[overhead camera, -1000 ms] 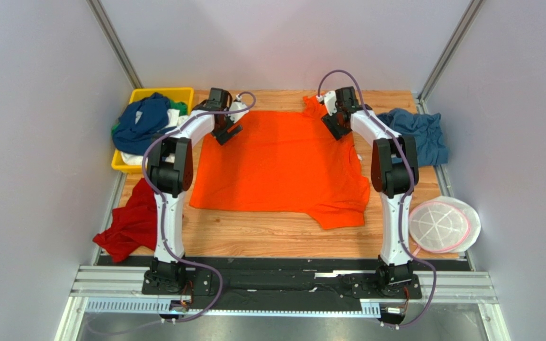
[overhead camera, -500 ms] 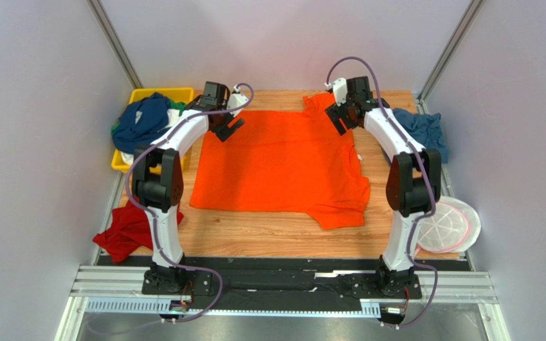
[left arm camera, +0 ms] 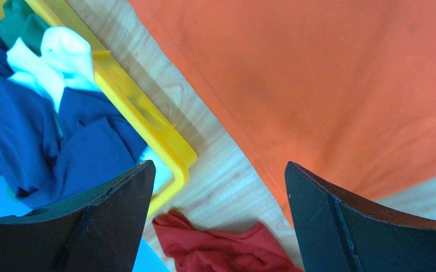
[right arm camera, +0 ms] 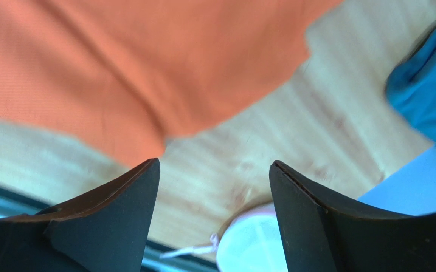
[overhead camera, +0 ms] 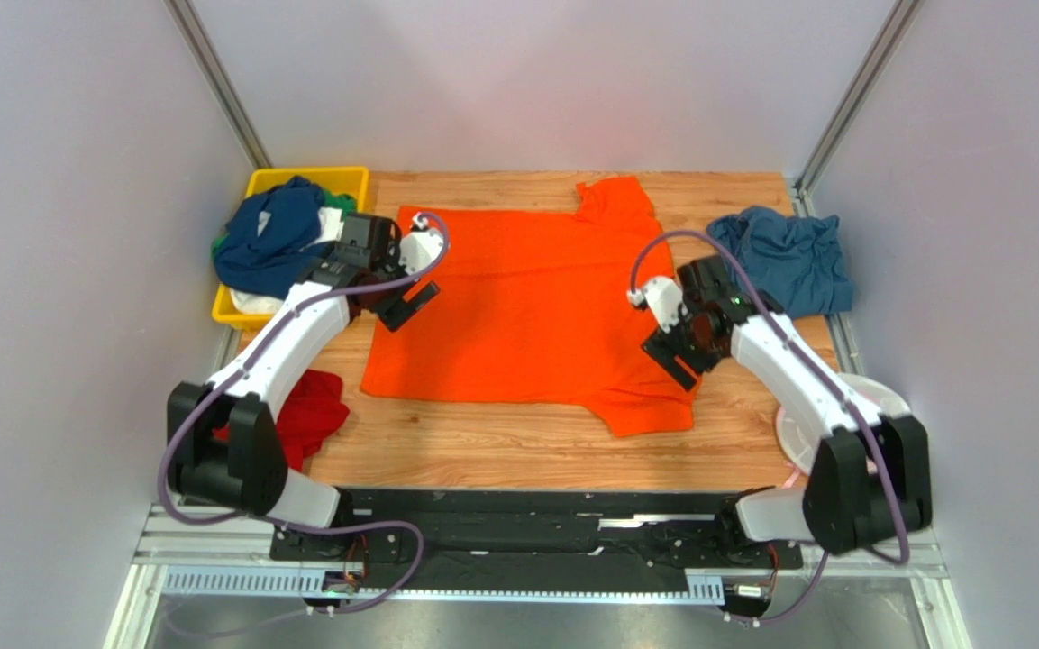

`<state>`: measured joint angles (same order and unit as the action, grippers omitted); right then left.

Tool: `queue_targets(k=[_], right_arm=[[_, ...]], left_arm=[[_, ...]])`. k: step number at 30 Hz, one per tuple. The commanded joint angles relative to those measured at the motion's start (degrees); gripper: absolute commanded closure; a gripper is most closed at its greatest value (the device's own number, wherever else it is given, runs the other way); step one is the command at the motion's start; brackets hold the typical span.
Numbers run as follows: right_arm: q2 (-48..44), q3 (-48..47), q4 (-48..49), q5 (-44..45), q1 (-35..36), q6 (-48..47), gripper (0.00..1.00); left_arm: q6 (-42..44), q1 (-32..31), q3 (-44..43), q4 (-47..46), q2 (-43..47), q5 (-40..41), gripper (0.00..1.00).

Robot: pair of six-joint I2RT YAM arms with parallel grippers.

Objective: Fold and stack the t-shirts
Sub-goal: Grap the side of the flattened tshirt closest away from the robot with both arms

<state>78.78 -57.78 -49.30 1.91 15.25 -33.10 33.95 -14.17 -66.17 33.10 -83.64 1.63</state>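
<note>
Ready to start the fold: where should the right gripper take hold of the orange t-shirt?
Grip the near sleeve of the orange t-shirt, coming from the near right side. The shirt lies flat, and that sleeve juts past the body onto the table, so its edge is free. The open right gripper hangs close by.

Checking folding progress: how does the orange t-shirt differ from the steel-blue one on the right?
The orange t-shirt lies spread flat in the middle; the steel-blue t-shirt sits bunched in a heap at the right edge. The orange one covers far more of the wooden table than the blue one. Neither is folded, and both rest on it.
</note>
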Motion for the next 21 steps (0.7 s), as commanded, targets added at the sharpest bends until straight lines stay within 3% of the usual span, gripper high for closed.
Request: queue_targets(k=[1,9,21], right_arm=[[-12.4,5.3,-5.8,-1.0,0.3,-2.8,0.25],[-17.3,9.9,-12.9,-8.2,0.6,-3.6,0.31],[-7.5,12.1,-8.3,-14.0,0.8,-7.2,0.39]], left_arm=[[-0.8,-0.2,3.8,1.1,7.4,-3.2,0.07],[-1.3,-0.2,10.0,1.6,11.0,-4.8,0.07],[-0.1,-0.2,10.9,0.0,7.5,-2.2,0.09]])
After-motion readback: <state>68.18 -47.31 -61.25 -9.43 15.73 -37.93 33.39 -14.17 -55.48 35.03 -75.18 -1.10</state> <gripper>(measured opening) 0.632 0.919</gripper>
